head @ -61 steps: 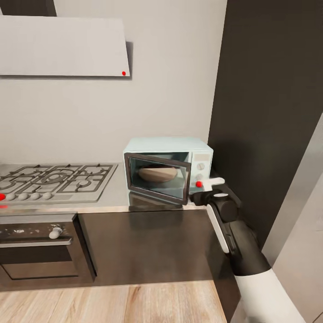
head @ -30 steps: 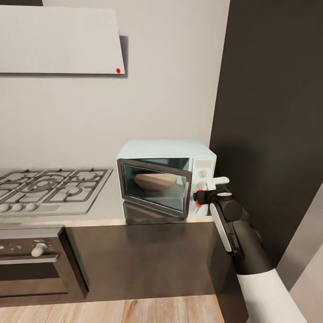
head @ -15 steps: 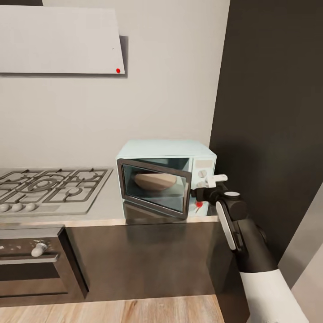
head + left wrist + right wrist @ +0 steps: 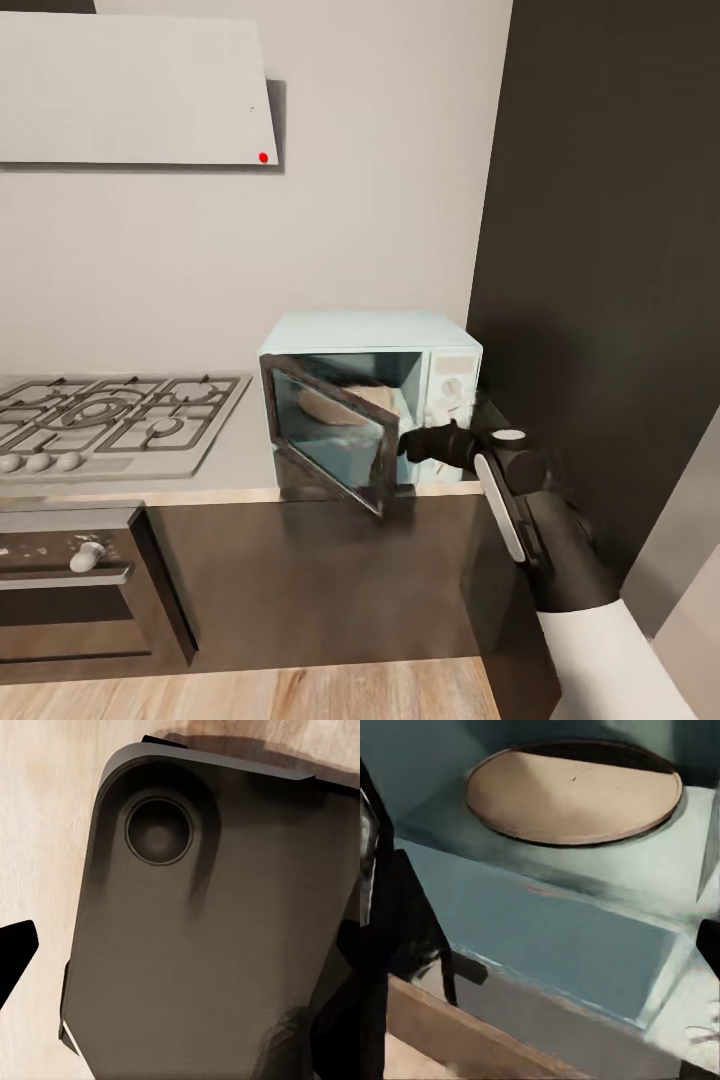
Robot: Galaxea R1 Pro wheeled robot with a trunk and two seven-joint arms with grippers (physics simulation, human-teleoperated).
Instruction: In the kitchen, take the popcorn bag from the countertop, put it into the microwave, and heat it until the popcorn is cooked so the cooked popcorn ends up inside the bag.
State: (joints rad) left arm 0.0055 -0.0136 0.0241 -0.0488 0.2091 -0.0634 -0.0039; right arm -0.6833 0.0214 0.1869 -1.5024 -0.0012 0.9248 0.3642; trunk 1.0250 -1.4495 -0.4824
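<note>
Mint-blue microwave [image 4: 370,345] on grey tabletop [image 4: 240,455], door [image 4: 330,435] half open. Right gripper [image 4: 412,443] touches door's free edge; open or closed, cannot tell. Beyond gripper, inside cavity, tan turntable plate [image 4: 375,398], flat and round. Gas hob [image 4: 110,420] well left of gripper.

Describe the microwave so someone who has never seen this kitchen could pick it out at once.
Follow the grey countertop rightward past the steel gas hob to the tall dark cabinet. The microwave sits there: a small mint-blue box, its dark glass door swung partly open, unlike the dark steel-fronted oven below the hob.
</note>
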